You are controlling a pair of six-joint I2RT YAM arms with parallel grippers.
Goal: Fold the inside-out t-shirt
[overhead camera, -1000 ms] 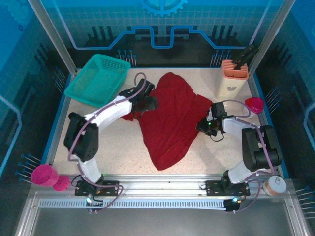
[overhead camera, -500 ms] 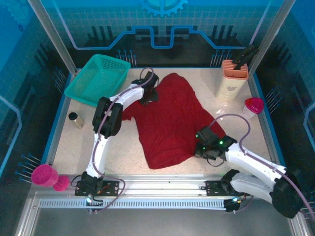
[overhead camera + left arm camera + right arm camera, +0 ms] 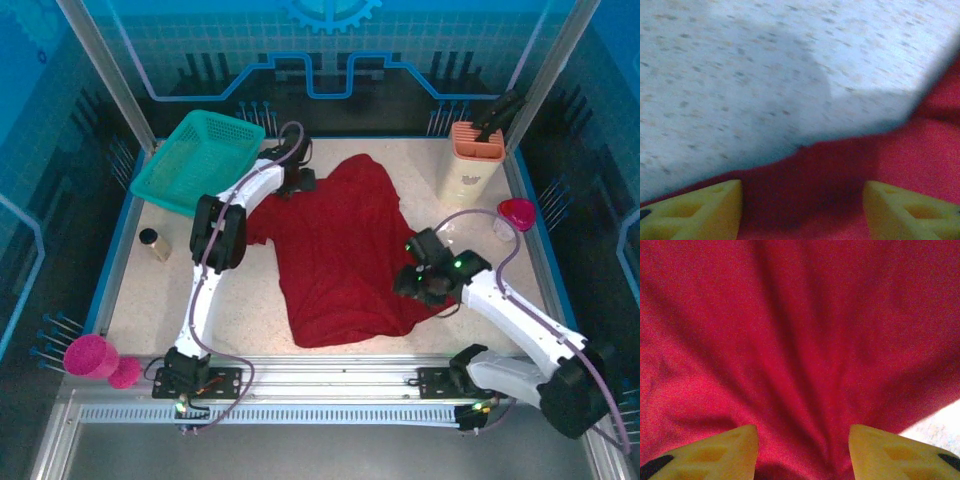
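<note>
Left jaws: apart. In the left wrist view the two yellow fingertips (image 3: 695, 210) stand wide of each other, low over the edge of the inside-out t-shirt (image 3: 840, 190), with nothing clamped between them. Speckled worktop (image 3: 765, 75) lies just beyond the hem.

Right jaws: also apart. We see the yellow fingertips (image 3: 715, 450) spread above the red cloth, whose creases run toward the gap between them. A sliver of worktop shows at the lower right of that view.

From the top camera, the left arm reaches to the t-shirt's far left edge, close to the teal basket (image 3: 195, 160). The right arm bends over the near right part of the garment.

The t-shirt lies spread out and rumpled in the middle of the worktop, between the two arms. We cannot make out a tag.

Around it: an orange holder (image 3: 472, 155) with a dark tool at far right, a pink-lidded cup (image 3: 514, 214) just nearer, and a small dark-capped jar (image 3: 150, 243) at left, all apart from the cloth.
</note>
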